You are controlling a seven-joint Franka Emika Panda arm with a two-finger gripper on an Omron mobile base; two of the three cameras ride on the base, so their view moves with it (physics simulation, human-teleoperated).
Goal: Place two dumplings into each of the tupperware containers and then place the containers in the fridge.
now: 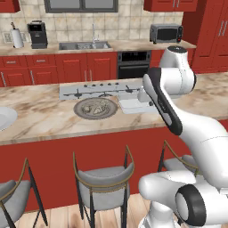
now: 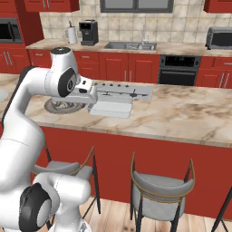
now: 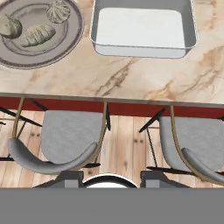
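Observation:
Several beige dumplings (image 3: 37, 35) lie on a round grey plate (image 3: 72, 43) on the marble counter. Right of the plate stands one clear tupperware container (image 3: 142, 30), with nothing inside it. That plate (image 1: 95, 108) and container (image 1: 132, 105) also show in the left base view, partly behind my arm. My gripper (image 2: 89, 92) hovers above the counter's front part, between the plate (image 2: 63, 106) and the container (image 2: 111, 108). Its fingers are in view and hold nothing. The fridge is out of view.
A cooktop (image 1: 100, 90) lies on the counter behind the plate. A white plate (image 1: 4, 116) sits at the far left edge. Grey bar stools (image 1: 104, 178) stand below the counter's front edge (image 3: 109, 99). Sink and oven line the back wall.

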